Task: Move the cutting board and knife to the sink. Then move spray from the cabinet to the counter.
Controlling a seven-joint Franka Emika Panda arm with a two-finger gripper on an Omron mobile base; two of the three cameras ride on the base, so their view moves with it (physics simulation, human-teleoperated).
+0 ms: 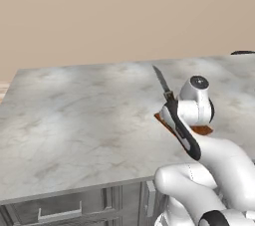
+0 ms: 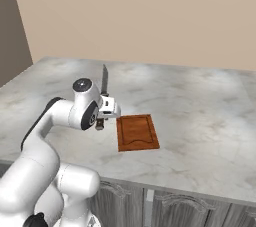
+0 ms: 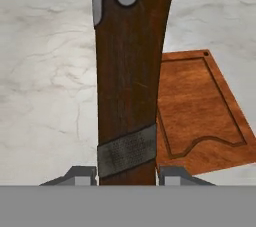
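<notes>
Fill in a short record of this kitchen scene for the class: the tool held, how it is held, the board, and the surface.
tool held: knife, blade pointing forward
grip: pincer shut on the knife's dark handle, lifted off the surface
board: cutting board lying flat on the counter, just beside the pincer, nothing on it
task stage: knife picked up, board not yet moved

Object count, current scene
1 flat reddish-brown wooden cutting board with a rim groove point(image 2: 137, 132); 1 slim knife with silver blade and dark brown handle point(image 3: 129, 78); 1 broad grey-white marble counter with brownish veins point(image 1: 74, 120); 1 grey cabinet drawer front with a metal handle point(image 1: 59, 212).
</notes>
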